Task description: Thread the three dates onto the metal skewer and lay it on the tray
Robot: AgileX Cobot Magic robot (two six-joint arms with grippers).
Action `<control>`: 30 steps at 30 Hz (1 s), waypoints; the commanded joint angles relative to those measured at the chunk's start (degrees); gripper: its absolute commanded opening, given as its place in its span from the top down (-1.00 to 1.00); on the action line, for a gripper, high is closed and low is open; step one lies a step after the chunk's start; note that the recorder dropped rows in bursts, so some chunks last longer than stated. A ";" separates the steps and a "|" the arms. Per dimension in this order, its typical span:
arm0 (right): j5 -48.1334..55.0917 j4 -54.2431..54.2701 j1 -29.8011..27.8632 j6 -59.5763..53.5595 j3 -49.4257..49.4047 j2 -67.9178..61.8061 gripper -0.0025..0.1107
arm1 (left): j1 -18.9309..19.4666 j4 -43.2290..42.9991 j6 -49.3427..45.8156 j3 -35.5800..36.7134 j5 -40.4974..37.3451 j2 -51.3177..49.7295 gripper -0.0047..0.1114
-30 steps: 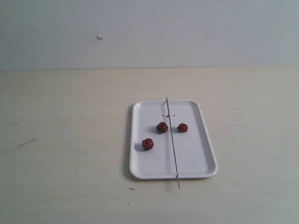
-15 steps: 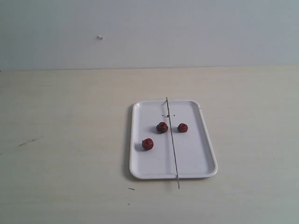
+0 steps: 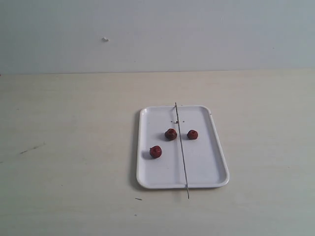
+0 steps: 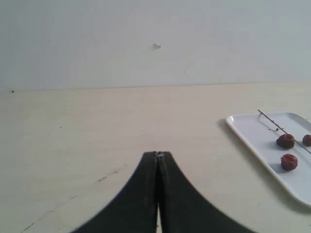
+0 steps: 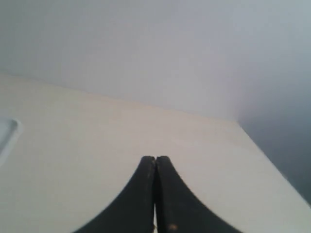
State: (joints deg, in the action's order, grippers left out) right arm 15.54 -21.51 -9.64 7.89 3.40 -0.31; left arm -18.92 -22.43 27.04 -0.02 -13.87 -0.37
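Note:
The white tray (image 3: 211, 167) lies on the table right of centre, also seen in the left wrist view as the tray (image 4: 255, 133). Three dates sit loose on it: one date (image 3: 155, 151) nearest the front left, one date (image 3: 171, 133) touching the skewer, one date (image 3: 192, 134) to its right. The metal skewer (image 3: 182, 152) lies lengthwise across the tray, both ends past the rim. No arm shows in the exterior view. My left gripper (image 4: 157, 154) is shut and empty, well left of the tray. My right gripper (image 5: 155, 158) is shut and empty over bare table.
The pale wooden table (image 3: 74, 147) runs back to a grey wall (image 3: 157, 34). In the right wrist view a corner of the tray (image 5: 7, 131) shows at one side and the table's side edge (image 5: 272, 160) at the other.

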 commanded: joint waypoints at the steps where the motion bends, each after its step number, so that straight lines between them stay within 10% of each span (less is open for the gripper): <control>1: -11.35 13.26 -0.31 7.38 -0.25 0.31 0.96 | 0.13 0.44 0.01 0.02 0.03 0.37 0.92; 10: -27.88 30.75 -0.31 18.08 -0.25 0.31 0.96 | 0.13 0.44 0.01 0.02 0.03 0.37 0.92; 15: -32.48 22.72 -0.31 26.44 4.09 -0.39 0.96 | 0.13 0.44 0.01 0.02 0.03 0.37 0.92; 23: -0.99 13.57 -0.31 24.50 24.18 -25.66 0.96 | 0.13 0.44 0.01 0.02 0.03 0.37 0.92; 30: 31.39 37.64 -0.31 -10.40 41.93 -55.44 0.96 | 0.13 0.44 0.01 0.02 0.03 0.37 0.92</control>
State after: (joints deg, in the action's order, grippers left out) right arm 33.94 6.19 -9.73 11.51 39.37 -46.63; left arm -18.92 -22.43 27.04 -0.02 -13.87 -0.37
